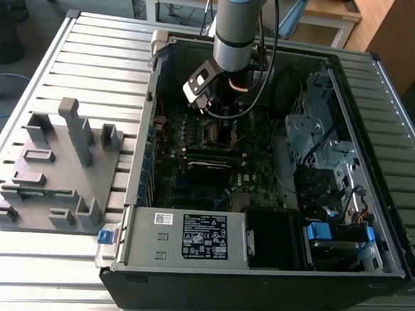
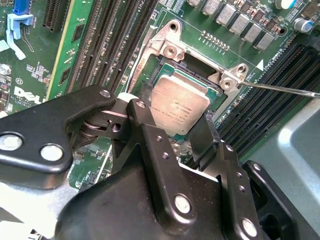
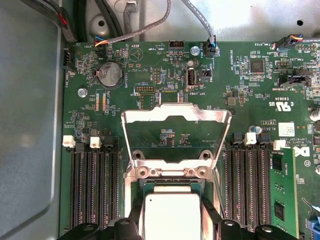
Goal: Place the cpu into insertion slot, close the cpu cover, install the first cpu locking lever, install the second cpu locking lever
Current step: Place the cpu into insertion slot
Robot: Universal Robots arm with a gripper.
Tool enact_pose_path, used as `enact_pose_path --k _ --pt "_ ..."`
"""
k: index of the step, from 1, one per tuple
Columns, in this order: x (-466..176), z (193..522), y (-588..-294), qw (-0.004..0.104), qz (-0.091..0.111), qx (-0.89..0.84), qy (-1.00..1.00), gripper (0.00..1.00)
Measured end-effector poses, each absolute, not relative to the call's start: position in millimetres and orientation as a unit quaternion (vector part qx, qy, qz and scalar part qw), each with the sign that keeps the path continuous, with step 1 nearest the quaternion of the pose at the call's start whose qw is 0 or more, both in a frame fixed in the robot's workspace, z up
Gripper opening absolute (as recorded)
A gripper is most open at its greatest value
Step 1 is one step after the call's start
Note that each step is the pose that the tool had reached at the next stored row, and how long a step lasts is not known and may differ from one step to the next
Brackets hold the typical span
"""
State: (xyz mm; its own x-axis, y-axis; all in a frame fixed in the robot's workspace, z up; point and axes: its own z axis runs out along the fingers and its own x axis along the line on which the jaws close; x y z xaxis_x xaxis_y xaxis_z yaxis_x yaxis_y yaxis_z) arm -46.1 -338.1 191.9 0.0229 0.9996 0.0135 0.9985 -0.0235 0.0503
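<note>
The cpu (image 2: pixel 181 104), a flat silver-grey square, sits between my gripper's black fingers (image 2: pixel 141 116), just over the insertion slot (image 2: pixel 192 67), whose dark recess shows past the chip's far edge. My gripper (image 2: pixel 175 117) is shut on the cpu's two opposite edges. In the first wrist view the cpu (image 3: pixel 172 215) is low in the picture, with the cpu cover (image 3: pixel 175 111) swung up and open behind the slot (image 3: pixel 172 186). A thin locking lever (image 2: pixel 280 89) sticks out beside the socket. In the exterior view my gripper (image 1: pixel 211 117) hangs inside the open computer case (image 1: pixel 355 80).
Long black memory slots (image 3: pixel 95 190) flank the socket on both sides. Cables (image 3: pixel 150 27) run along the board's far edge. In the exterior view a grey fixture block (image 1: pixel 57 166) stands on the slatted table, and the power supply (image 1: pixel 187 236) and drive cage (image 1: pixel 316 134) crowd the case.
</note>
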Motion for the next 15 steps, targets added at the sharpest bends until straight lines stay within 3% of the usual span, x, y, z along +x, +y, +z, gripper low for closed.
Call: enact_pose_path --k 15 --pt "-46.1 190.9 -338.1 0.013 0.022 0.715 0.699 0.54"
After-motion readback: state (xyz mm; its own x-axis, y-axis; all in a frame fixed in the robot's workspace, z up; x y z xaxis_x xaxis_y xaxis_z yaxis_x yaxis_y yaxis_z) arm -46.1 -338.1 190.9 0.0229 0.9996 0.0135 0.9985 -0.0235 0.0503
